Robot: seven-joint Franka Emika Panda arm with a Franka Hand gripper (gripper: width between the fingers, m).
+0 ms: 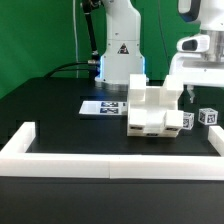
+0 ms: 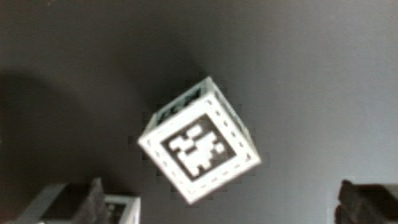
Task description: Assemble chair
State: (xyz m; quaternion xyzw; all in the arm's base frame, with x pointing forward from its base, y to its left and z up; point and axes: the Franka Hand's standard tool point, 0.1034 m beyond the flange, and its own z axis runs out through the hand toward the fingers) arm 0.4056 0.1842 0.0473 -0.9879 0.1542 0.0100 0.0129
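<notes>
Closest to the camera is the long low white wall (image 1: 110, 165). It runs along the front and turns back at both ends, like a fence. It sits on the big black surface (image 1: 55, 125), the biggest thing here. At the back stands the white robot arm (image 1: 122, 40).

Next in size is the chair (image 1: 152, 112). It is a white blocky lump in the middle of the surface, just behind the wall. Some parts look joined into one piece, but I cannot tell which parts they are. So I think the job is partly done, not finished.

Behind the chair, toward the exterior view's left, lies the flat marker board (image 1: 103, 107).

A small block (image 1: 208, 117) with a black-and-white tag sits on the exterior view's right, near the chair but apart from it. It is loose, so I think it is one of the parts left to add.

The pincer (image 1: 189, 96) hangs above the surface just behind that block. In the wrist view its fingers (image 2: 80, 205) stand wide apart and hold nothing. A tagged block (image 2: 199, 145) lies on the surface below, not touched. It may be the same loose block, but I cannot be sure.

I see no box, bowl or tray. The wall only fences the parts in
</notes>
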